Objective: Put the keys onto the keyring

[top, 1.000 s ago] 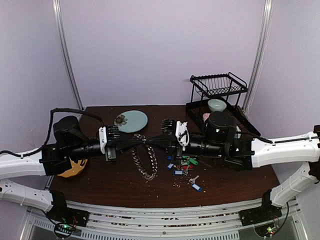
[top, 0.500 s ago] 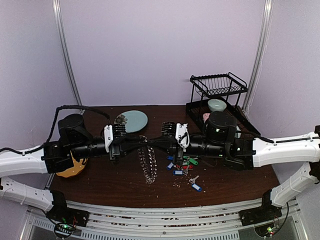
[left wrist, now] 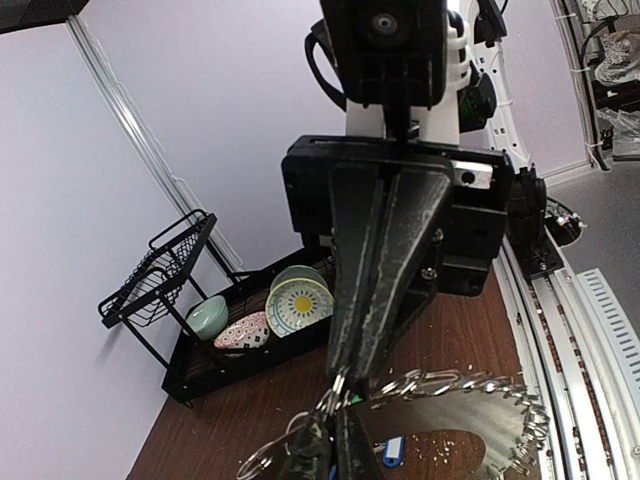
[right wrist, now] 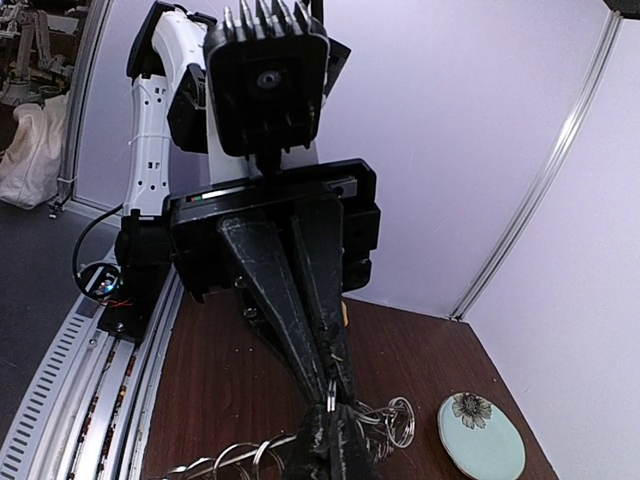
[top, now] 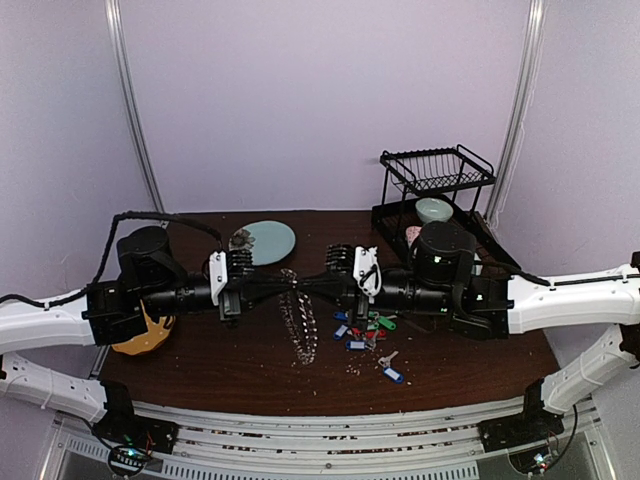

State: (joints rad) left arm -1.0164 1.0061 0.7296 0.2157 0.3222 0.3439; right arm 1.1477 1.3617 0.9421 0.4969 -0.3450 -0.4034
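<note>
The keyring (top: 301, 325) hangs edge-on above the middle of the table, a chain of small silvery rings. My left gripper (top: 284, 288) and right gripper (top: 312, 286) meet tip to tip at its top, both shut on it. In the left wrist view my left gripper (left wrist: 335, 418) pinches the ring wire, with the keyring (left wrist: 480, 385) fanning right. In the right wrist view my right gripper (right wrist: 347, 422) clamps the same spot, with small rings (right wrist: 400, 420) beside it. Loose keys (top: 365, 328) with blue, red and green tags lie under the right arm. One blue-tagged key (top: 392, 376) lies nearer the front.
A black dish rack (top: 435, 195) holding bowls (left wrist: 290, 300) stands at the back right. A teal flower plate (top: 268, 241) lies at the back middle and shows in the right wrist view (right wrist: 480, 440). A yellow bowl (top: 140, 340) sits under the left arm.
My left arm has moved a little right toward the right gripper. The hanging keyring has shifted right and now hangs narrower. Both grippers have kept their hold.
</note>
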